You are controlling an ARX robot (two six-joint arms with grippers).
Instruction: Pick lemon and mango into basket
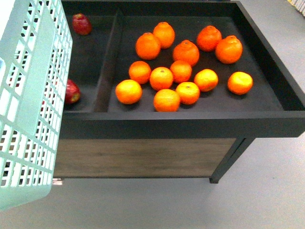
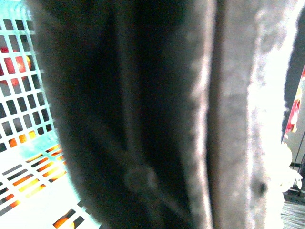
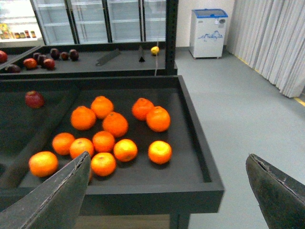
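Risk first: the table (image 1: 181, 125) before us holds only oranges (image 1: 181, 71) and red apples (image 1: 81, 24), so a hasty reach could take the wrong fruit, and we see no mango anywhere. What we take for the lemon (image 3: 155, 49), a small bright yellow spot, sits well apart on the farther table, too small to judge; the basket (image 1: 28, 95), aqua and slotted, hangs raised at our left. The right end effector (image 3: 167, 157) gapes wide with nothing in it; the left end effector's state we cannot tell, a dark blur filling its wrist view.
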